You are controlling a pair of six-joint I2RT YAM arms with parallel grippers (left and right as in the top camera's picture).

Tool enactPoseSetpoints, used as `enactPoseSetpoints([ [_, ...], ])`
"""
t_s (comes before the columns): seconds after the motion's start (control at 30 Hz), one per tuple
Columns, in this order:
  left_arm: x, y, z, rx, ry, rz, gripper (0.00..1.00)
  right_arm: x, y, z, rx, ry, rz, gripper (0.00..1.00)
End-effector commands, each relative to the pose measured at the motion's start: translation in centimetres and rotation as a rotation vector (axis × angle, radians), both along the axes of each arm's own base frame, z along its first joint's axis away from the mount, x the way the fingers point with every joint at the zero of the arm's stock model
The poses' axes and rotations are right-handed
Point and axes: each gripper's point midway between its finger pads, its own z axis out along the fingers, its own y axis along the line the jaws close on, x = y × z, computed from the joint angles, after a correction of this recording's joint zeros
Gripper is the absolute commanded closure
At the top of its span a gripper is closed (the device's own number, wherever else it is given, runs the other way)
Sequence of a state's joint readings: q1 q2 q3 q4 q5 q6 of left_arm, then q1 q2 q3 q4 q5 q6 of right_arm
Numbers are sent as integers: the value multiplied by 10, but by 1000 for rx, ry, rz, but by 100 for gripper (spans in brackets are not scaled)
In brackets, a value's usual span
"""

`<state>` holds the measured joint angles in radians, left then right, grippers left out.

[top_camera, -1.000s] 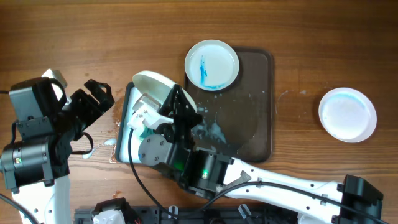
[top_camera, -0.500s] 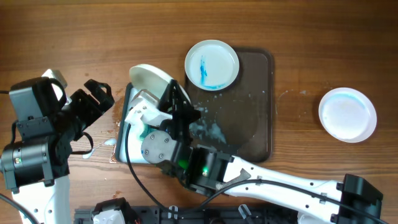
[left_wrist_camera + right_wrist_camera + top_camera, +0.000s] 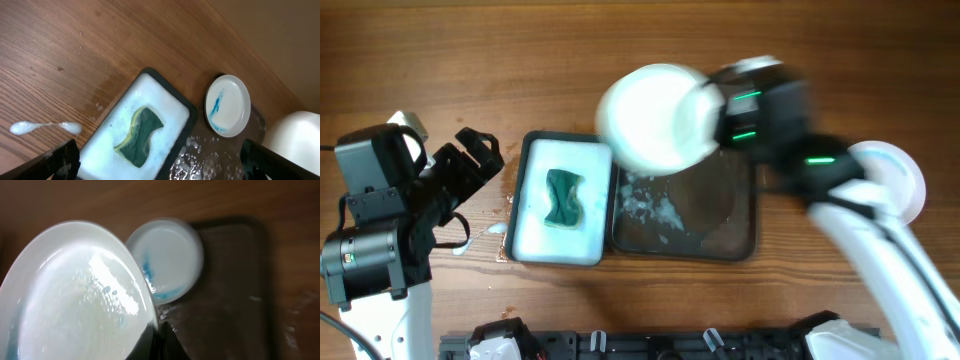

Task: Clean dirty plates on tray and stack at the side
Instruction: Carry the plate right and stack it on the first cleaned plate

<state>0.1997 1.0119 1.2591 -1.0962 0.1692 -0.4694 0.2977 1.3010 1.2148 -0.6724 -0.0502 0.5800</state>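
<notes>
Moved: right gripper (image 3: 708, 102) has swung from over the basin (image 3: 525, 205) to above the tray's (image 3: 740, 215) far end, taking the held plate (image 3: 650, 118) with it; view is motion-blurred.
- Held plate: glossy and wet in the right wrist view (image 3: 75, 295), tilted; right gripper clamped on its rim at bottom of frame.
- Smeared plate (image 3: 227, 105): on the tray's far left corner, blue streak inside; overhead it is hidden beneath the held plate.
- Third plate (image 3: 895, 180): on the table (image 3: 440, 60), right of the tray, part covered by the right arm.
- Tray: holds suds (image 3: 645, 205) at its near left.
- Basin: left of the tray, just beside it; holds white foam and a green sponge (image 3: 562, 197).
- Foam streak (image 3: 40, 128): on the table left of the basin.
- Left gripper (image 3: 480, 155): fingers spread, empty, left of the basin.
</notes>
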Motion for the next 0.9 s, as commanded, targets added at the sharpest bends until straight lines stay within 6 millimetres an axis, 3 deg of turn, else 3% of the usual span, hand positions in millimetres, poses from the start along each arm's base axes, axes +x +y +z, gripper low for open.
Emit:
enactPoseSetpoints([
  [0.0,1,4,4,3,-8,21,0,-10,-104,5,84,67,-290,95],
  [0.1,1,4,4,3,-8,21,0,-43,-228,-34,-32,221,-668,96],
  [0.17,1,4,4,3,-8,21,0,-67,-279,-73,-36,349,-794,95],
  [0.27,1,4,4,3,-8,21,0,-98,-317,-131,19,546,-916,96],
  [0.33,1,4,4,3,-8,21,0,-108,-324,-162,62,646,-894,96],
  [0.37,1,4,4,3,-8,21,0,-110,-321,-170,81,674,-854,96],
  [0.43,1,4,4,3,-8,21,0,-106,-314,-173,116,680,-812,65],
  [0.47,1,4,4,3,-8,21,0,-97,-307,-163,153,647,-765,58],
  [0.53,1,4,4,3,-8,21,0,-72,-288,-130,171,527,-625,52],
  [0.67,1,4,4,3,-8,21,0,-38,-237,-54,54,276,-391,52],
  [0.77,1,4,4,3,-8,21,0,-16,-165,-8,-29,79,-123,52],
  [0.8,1,4,4,3,-8,21,0,-4,-115,7,-83,-17,66,53],
  [0.87,1,4,4,3,-8,21,0,8,-64,8,-140,-89,245,53],
])
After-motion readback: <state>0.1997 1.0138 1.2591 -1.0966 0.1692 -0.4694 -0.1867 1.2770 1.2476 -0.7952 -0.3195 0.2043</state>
